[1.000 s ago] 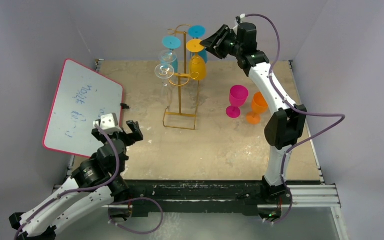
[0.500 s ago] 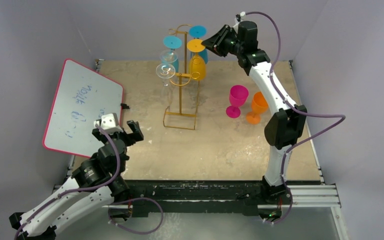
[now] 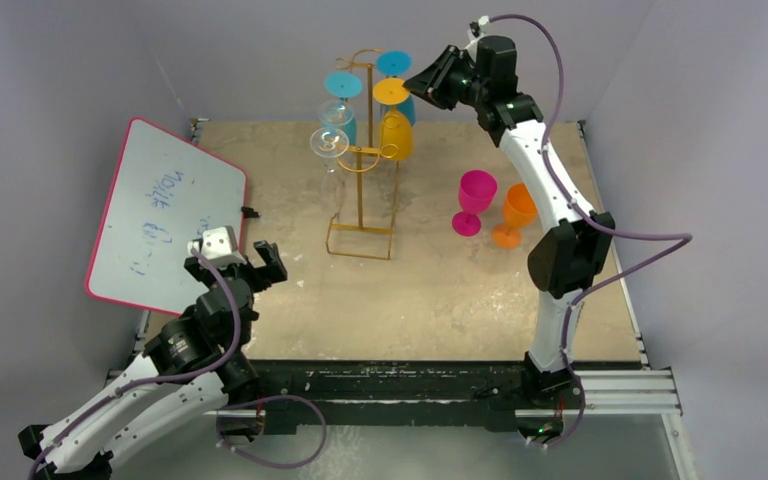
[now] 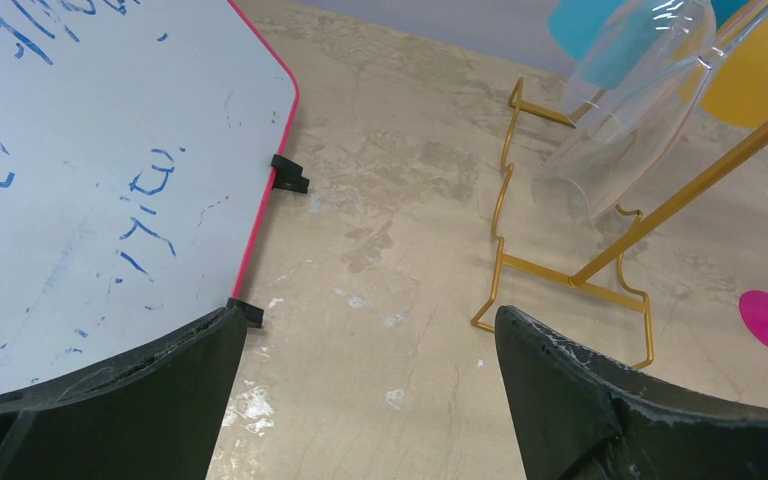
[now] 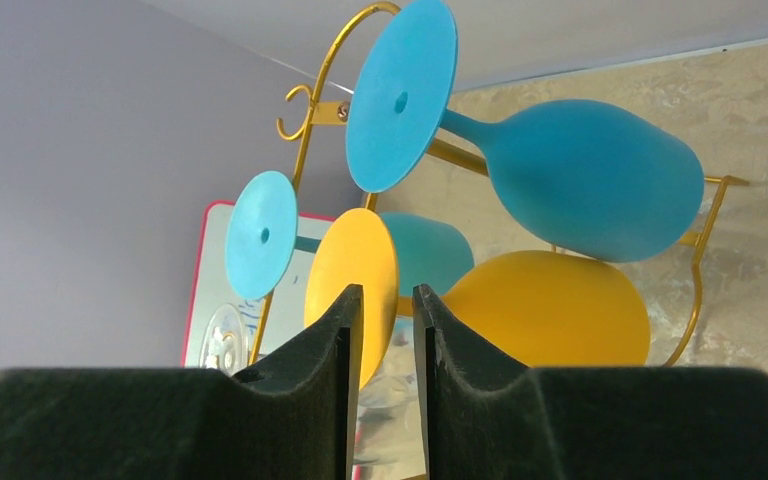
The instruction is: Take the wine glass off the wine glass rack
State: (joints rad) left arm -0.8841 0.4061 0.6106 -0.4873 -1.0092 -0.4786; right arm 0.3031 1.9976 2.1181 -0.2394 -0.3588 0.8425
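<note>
My right arm reaches up high and far, to the top of the wine glass rack (image 3: 363,190). The right gripper (image 5: 387,290) points at the round foot of the yellow wine glass (image 5: 550,310). Its jaws are just a little apart, with the edge of the foot between them. The glass hangs upside down on the gold rack at the back of the table (image 3: 440,300), beside blue glasses (image 5: 580,180). My left gripper (image 4: 365,315) sits low by the whiteboard (image 4: 110,150), jaws spread wide.
</note>
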